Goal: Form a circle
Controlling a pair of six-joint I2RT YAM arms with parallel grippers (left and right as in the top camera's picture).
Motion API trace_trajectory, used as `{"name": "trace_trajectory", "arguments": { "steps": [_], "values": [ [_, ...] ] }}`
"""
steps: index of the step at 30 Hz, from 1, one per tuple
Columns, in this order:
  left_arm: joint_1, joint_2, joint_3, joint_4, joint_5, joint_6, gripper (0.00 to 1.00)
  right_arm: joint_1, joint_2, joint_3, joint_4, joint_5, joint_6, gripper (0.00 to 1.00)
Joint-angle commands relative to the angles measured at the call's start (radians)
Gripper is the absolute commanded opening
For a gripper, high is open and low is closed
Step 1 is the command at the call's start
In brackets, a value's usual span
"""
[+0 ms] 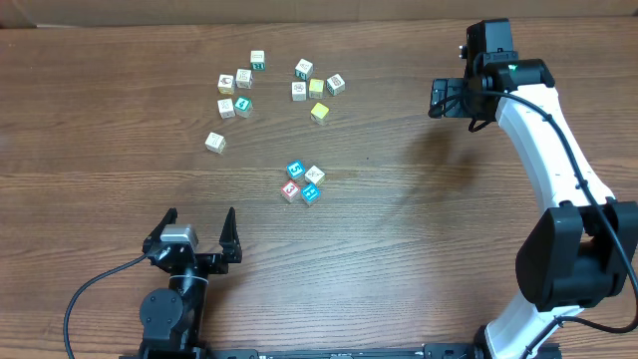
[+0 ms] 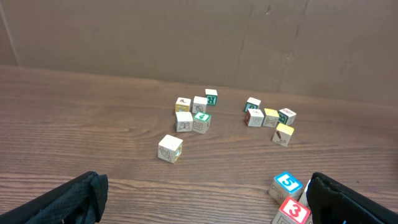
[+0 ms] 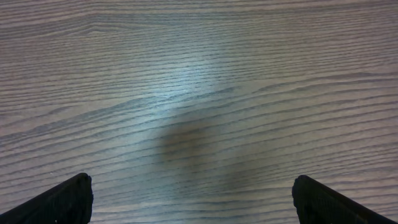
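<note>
**Overhead and wrist views.** The circle [image 1: 302, 182], a tight ring of four printed cubes, lay near the middle of the wooden table [image 1: 439, 239]. It was made up of two blue cubes at opposite corners, with a red cube [image 1: 290, 190] and a cream cube [image 1: 315, 175] between them. In the left wrist view, one blue cube [image 2: 286, 184] bore a white "5" and the red one a white "3".

Farther back lay two loose groups of cubes [image 1: 239, 90], among them a teal cube [image 1: 242, 105] and two yellow cubes [image 1: 317, 87]. Their prints were possibly letters but too small to read.

The left gripper [image 1: 200, 219] stood at the near edge with its jaws spread wide and empty, well apart from the circle. The right gripper [image 1: 436, 98] was likewise wide and empty over bare wood at the far right.
</note>
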Motion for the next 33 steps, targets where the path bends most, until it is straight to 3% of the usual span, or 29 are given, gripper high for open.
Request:
{"name": "trace_trajectory", "arguments": {
  "steps": [1,19,33],
  "values": [
    [0.005,-0.012,-0.004,0.001,0.018,0.022,1.00,0.001,-0.014,0.008,0.006,0.000,0.003,1.00],
    [0.005,-0.012,-0.004,0.001,0.018,0.022,0.99,0.001,-0.019,0.008,0.006,0.000,0.003,1.00],
    [0.005,-0.012,-0.004,0.001,0.018,0.022,0.99,0.004,-0.267,0.008,0.006,0.000,0.003,1.00]
  ]
}}
